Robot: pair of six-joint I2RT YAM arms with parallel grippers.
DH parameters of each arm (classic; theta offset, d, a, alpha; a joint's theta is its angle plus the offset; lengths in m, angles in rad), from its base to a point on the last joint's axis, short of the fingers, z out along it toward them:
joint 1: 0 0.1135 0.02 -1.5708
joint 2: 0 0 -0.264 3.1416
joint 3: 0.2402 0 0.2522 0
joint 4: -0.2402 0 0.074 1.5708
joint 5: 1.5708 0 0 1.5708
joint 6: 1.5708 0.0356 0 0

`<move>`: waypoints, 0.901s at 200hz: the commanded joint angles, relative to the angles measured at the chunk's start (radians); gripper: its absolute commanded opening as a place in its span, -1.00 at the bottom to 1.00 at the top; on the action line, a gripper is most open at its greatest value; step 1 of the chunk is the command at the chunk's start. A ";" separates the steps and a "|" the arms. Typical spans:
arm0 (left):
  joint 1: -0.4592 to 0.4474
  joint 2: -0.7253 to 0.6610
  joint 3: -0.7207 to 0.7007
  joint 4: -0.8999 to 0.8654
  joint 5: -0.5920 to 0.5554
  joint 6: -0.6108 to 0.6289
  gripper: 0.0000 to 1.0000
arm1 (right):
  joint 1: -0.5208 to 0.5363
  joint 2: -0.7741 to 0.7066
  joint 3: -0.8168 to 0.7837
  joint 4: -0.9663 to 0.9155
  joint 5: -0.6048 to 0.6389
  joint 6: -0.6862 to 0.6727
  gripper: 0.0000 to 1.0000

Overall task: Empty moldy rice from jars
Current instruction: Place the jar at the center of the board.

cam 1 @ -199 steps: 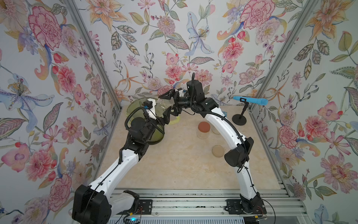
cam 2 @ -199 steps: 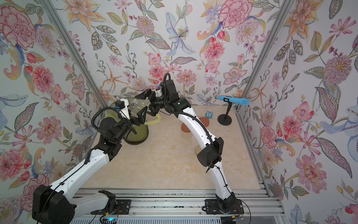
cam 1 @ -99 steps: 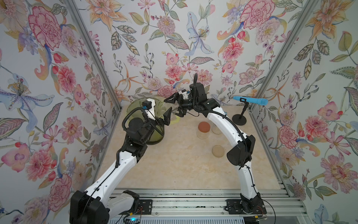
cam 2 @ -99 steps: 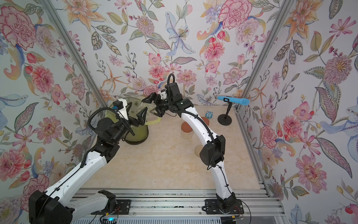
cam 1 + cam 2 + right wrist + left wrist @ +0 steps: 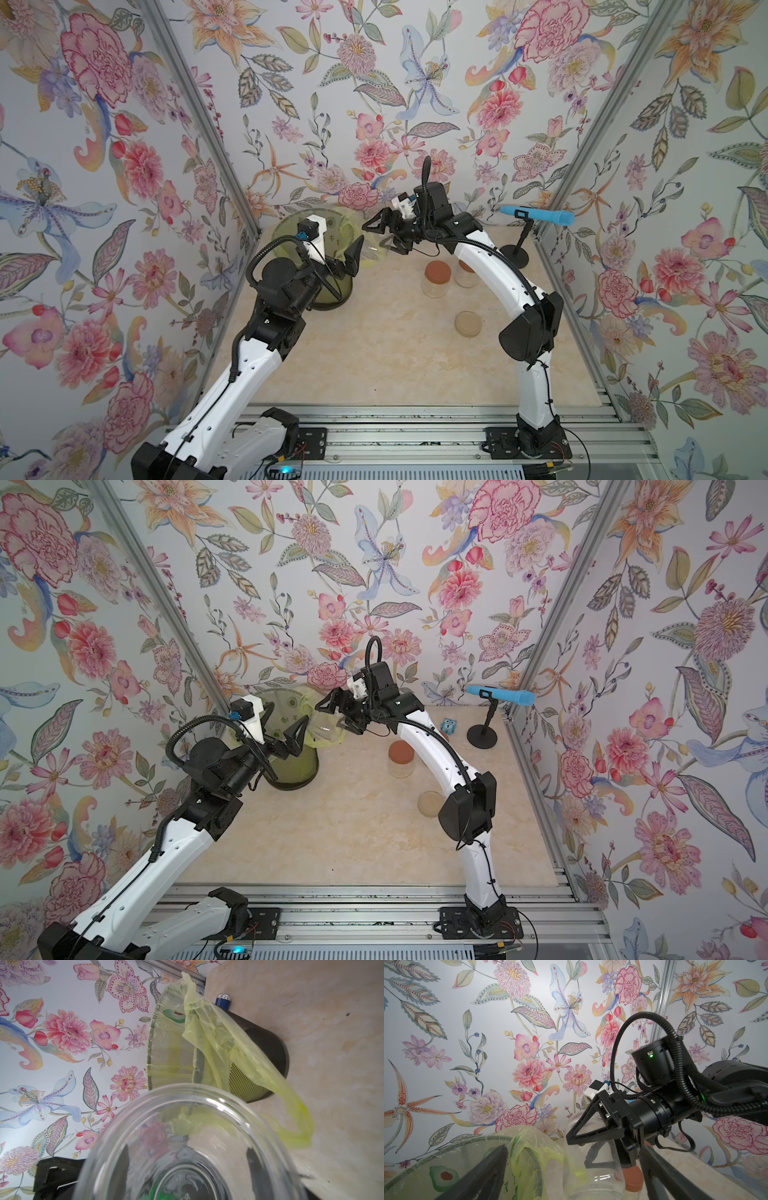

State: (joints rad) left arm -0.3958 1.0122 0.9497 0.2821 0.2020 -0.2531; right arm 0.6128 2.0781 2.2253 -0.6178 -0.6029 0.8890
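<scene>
A clear glass jar lies on its side in the air with my right gripper shut on it. Its mouth faces away from the green mesh bin. In the right wrist view the jar looks empty, with no moldy rice showing in it. My left gripper hangs open over the bin's near side, and its fingers hold nothing. Two jars stand on the table with pale contents. One has a reddish-brown lid; my right arm partly hides the other.
A beige lid lies flat on the table near my right arm's elbow. The bin's yellow-green liner droops over its rim. A blue microphone on a black stand occupies the back right corner. A small blue object lies near the microphone stand.
My right gripper has drawn the jar back a little from over the bin, toward the right and nearer. The left arm has barely shifted and stays open.
</scene>
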 commanded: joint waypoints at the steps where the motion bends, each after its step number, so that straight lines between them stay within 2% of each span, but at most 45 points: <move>1: -0.009 -0.041 0.018 -0.073 0.003 0.018 0.99 | 0.018 -0.096 -0.040 0.016 0.041 -0.103 -0.67; 26: -0.009 -0.077 0.011 -0.134 0.007 0.021 0.99 | 0.028 -0.139 -0.108 0.018 0.086 -0.165 -0.65; 32: -0.009 -0.086 0.009 -0.150 0.010 0.022 0.99 | 0.061 -0.148 -0.123 0.017 0.099 -0.180 -0.65; 114: -0.009 -0.233 -0.088 -0.282 0.016 -0.026 0.99 | 0.193 -0.251 -0.328 0.037 0.343 -0.372 -0.68; 180: -0.011 -0.380 -0.188 -0.385 -0.001 -0.080 0.99 | 0.266 -0.308 -0.551 0.211 0.441 -0.402 -0.67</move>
State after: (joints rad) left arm -0.3958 0.6811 0.7845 -0.0494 0.2043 -0.3054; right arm 0.8581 1.8324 1.7172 -0.5404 -0.2253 0.5209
